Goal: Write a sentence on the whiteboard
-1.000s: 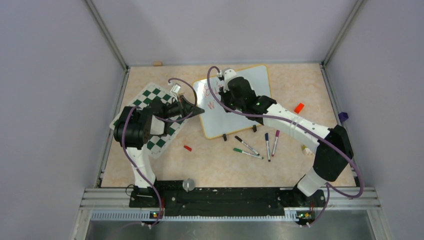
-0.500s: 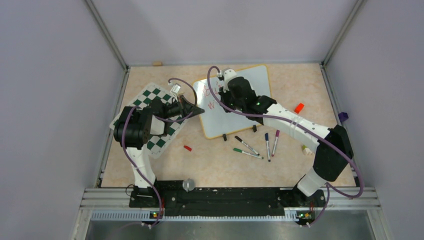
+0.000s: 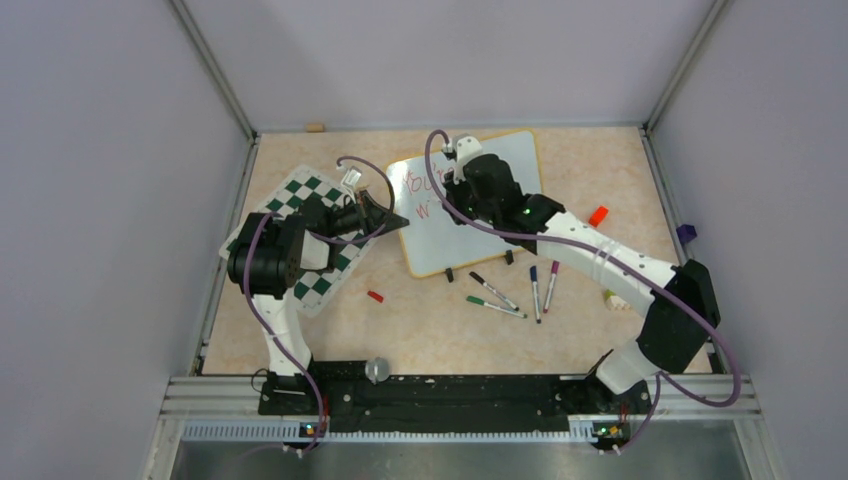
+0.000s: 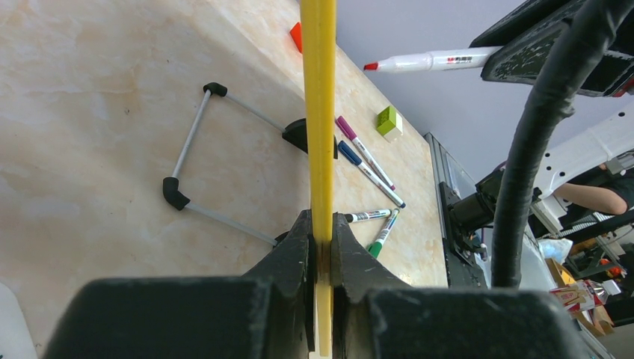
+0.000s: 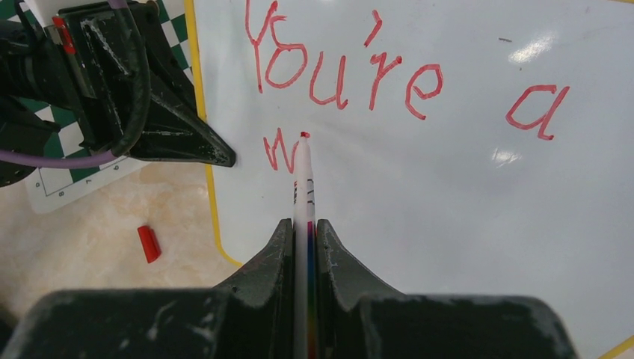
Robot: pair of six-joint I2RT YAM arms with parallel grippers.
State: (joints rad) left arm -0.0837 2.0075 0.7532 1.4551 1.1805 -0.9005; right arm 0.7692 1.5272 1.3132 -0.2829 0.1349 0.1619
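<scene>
- Top view: the whiteboard (image 3: 470, 245) lies mid-table beside the chess mat (image 3: 300, 250). The left gripper (image 3: 396, 222) is at its left edge and the right gripper (image 3: 455, 190) is over it.
- Left wrist: the jaws are clamped on the board's yellow frame, a grip not legible from above.
- Right wrist: the jaws are closed on a red marker (image 5: 303, 179) with its tip at "w". "You're a" is written, and the sentence is judged unfinished.

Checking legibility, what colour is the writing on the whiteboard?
Red; the writing on the whiteboard shows best in the right wrist view.
</scene>
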